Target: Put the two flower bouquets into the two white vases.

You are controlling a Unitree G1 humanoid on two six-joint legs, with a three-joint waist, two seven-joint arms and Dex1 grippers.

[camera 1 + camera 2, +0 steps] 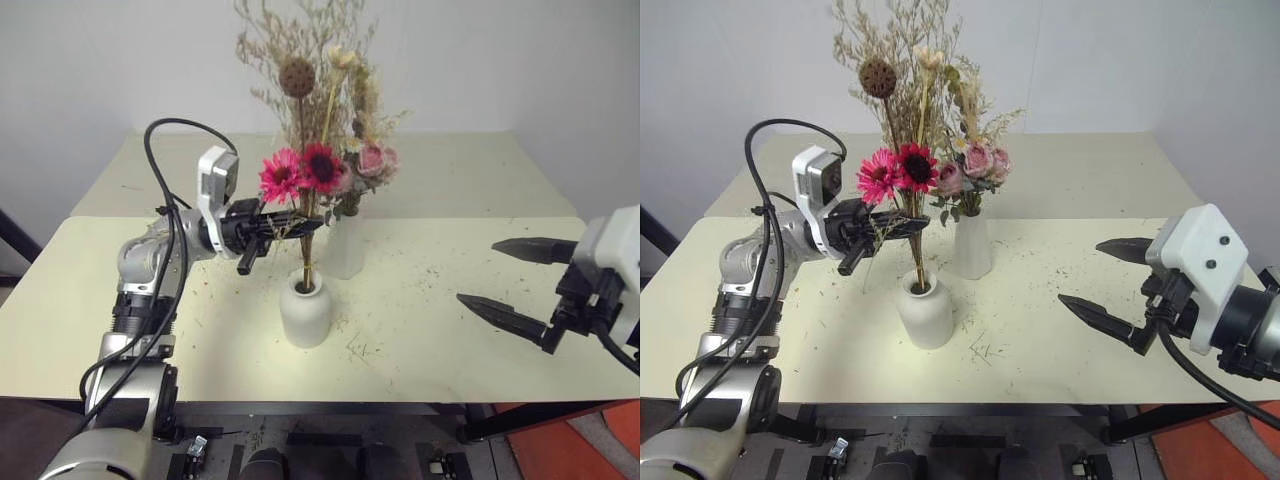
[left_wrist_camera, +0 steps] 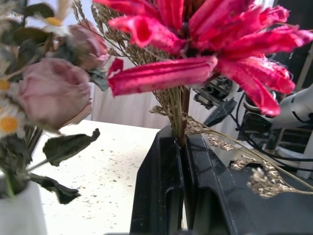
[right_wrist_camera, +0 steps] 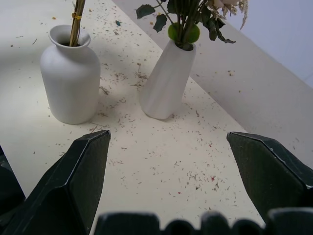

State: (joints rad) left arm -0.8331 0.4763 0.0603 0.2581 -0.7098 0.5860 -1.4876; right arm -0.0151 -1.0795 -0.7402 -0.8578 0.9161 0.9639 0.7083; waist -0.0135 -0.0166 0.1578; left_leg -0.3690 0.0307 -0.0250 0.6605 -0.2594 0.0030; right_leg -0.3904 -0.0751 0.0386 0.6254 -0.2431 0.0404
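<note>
Daisies [image 1: 300,172] pinched in left gripper [image 1: 296,227], stems entering round vase [image 1: 305,312].
Roses [image 1: 973,163] fill tall vase [image 1: 972,246]; right gripper [image 1: 1110,282] gapes empty, clear.

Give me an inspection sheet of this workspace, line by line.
Surface: pale table, littered with dried plant crumbs.
Job's things: magenta bouquet, stems in the round vase; pink rose bouquet standing in the tall vase.
Clutter: nothing seen beyond the crumbs.
Grippers: left tool shut on the magenta bouquet's stems; right tool open, empty, off to the side.
Cables: black cable looping over the left arm.
Surroundings: white wall behind.
</note>
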